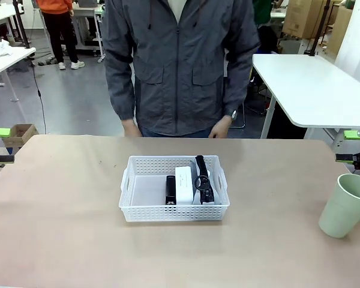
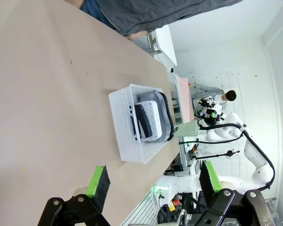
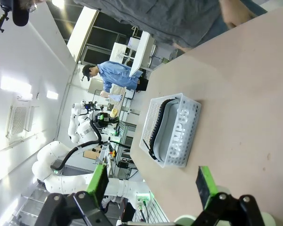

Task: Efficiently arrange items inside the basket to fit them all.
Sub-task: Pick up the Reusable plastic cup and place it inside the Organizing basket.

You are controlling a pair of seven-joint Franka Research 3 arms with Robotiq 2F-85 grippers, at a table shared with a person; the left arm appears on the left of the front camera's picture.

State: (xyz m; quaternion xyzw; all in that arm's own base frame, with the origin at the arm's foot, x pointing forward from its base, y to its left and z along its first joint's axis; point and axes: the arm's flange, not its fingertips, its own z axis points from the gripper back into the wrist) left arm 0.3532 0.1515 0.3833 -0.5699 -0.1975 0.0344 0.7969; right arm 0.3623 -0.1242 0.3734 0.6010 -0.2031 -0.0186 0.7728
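The basket (image 1: 132, 210) sits mid-table, its long axis running left to right. Inside it, the stapler (image 1: 170, 189), box (image 1: 183, 185) and pouch (image 1: 203, 180) lie side by side, each lengthwise toward the person (image 1: 180, 66). The pouch seems to stand on edge. The cup (image 1: 347, 205) stands upright at the right, outside the basket. The left gripper (image 2: 153, 181) and right gripper (image 3: 151, 183) have their fingers spread apart, empty.

front faces person (image 1: 180, 66); wrist views share basket (image 2: 120, 123)

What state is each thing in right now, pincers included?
Basket: upright on table, partly filled.
White box: lying in basket.
Black stapler: in basket, beside White box.
Grey pouch: in basket, standing on edge.
Green cup: upright on table, outside basket.
Left pincer: open, empty.
Right pincer: open, empty.
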